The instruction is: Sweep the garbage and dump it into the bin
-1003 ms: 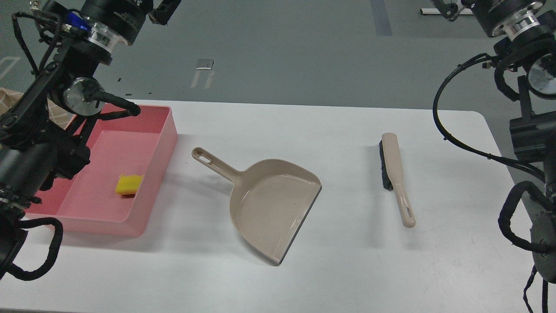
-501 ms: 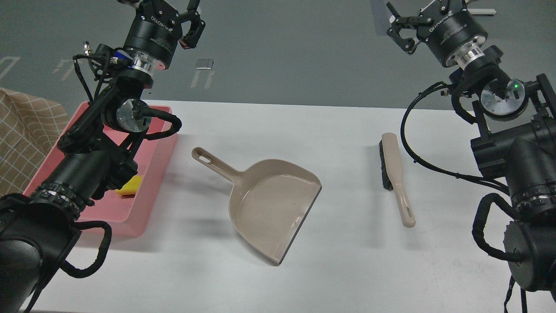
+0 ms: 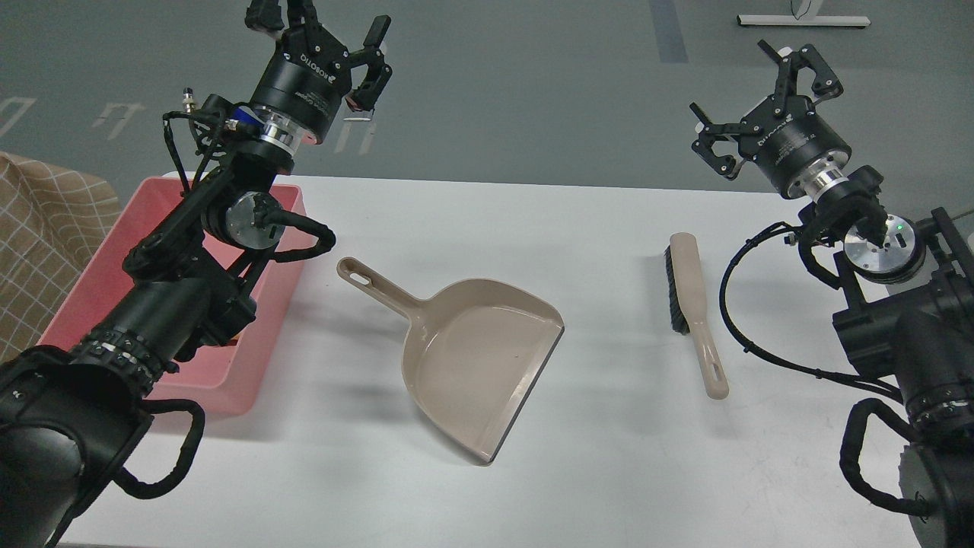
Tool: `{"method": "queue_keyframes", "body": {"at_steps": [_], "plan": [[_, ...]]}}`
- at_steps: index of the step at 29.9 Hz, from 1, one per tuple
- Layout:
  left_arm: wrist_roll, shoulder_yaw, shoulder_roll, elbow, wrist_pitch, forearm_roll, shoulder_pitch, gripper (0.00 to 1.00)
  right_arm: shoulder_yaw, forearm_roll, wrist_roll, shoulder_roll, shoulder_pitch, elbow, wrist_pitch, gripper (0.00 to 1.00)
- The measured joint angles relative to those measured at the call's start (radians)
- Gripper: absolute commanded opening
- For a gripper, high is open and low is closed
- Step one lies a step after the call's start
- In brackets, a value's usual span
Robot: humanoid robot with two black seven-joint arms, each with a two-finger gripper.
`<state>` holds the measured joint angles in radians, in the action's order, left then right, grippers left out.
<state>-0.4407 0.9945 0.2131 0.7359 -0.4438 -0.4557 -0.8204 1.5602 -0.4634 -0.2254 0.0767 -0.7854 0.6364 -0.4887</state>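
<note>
The pink bin (image 3: 255,369) stands at the table's left, largely covered by my left arm. The yellow chunk and the bread wedge are hidden or out of view. The beige dustpan (image 3: 475,365) lies empty at the table's middle, its handle pointing back-left. The beige black-bristled brush (image 3: 694,304) lies to its right. My left gripper (image 3: 323,27) is open and empty, raised beyond the bin's far right corner. My right gripper (image 3: 753,95) is open and empty, raised beyond the table's far right, behind the brush.
A beige checked cloth (image 3: 38,243) lies left of the bin. The white table (image 3: 609,457) has a rounded far right corner and grey floor beyond it. My right arm's black cables (image 3: 742,304) loop over the table near the brush.
Both arms have swung inward and lower into view, with both grippers now showing open. My left arm now covers the yellow chunk in the bin. Dustpan and brush have not moved.
</note>
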Motion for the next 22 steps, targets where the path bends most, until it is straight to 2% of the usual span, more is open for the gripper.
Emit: {"method": "queue_keyframes", "body": {"at_steps": [11,22], "plan": [[-0.002,-0.009,0.052,0.066,-0.025,0.002,0.039,0.98,0.000,0.000,0.000,-0.002,0.010,0.025,0.000,1.00],[-0.001,0.004,0.060,0.073,-0.020,0.003,0.047,0.98,0.000,0.001,0.000,-0.006,0.013,0.028,0.000,1.00]]}}
